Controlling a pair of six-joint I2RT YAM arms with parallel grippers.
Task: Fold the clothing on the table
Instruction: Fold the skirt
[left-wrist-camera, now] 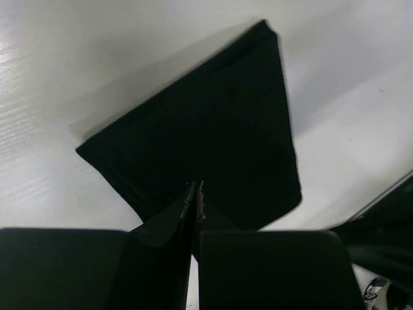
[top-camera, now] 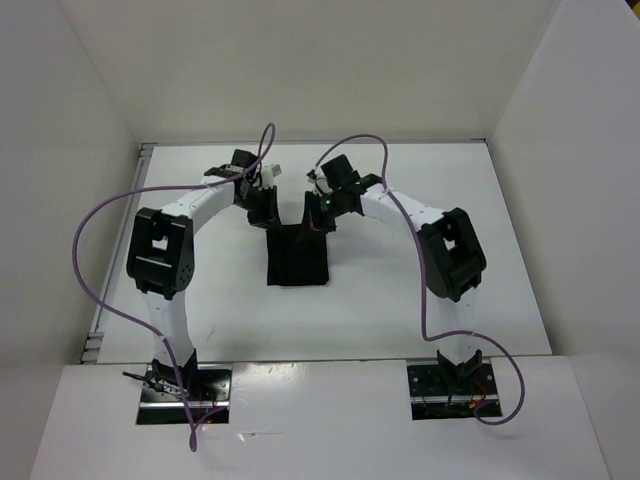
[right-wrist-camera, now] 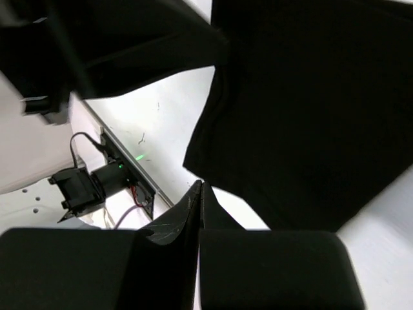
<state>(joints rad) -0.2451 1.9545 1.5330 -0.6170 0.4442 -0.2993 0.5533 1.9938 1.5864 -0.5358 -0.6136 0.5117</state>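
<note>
Broadly, the clothing is a plain, matte black fabric, soft and unmarked. It lies as a folded, roughly rectangular panel about the middle of the worktop, between the two arms. The worktop is a glossy white flat surface with faint streaks showing in the left wrist view. From above, the panel's near edge lies straight and flat. Its far edge runs about straight between the tools. In the left wrist view the fabric tapers slightly to a trapezoid, with straight sides, a doubled edge along one side and no visible creases on its face.

The left tool is closed, with only a hairline slit between its black fingers. The tips sit over the far corner of the fabric, and that corner lies on the worktop.

The right tool is fully closed, its fingers pressed together. The tips are over the fabric at its far edge. The views do not settle whether any cloth is caught between them.

Purple cables loop from both arms above the worktop.
</note>
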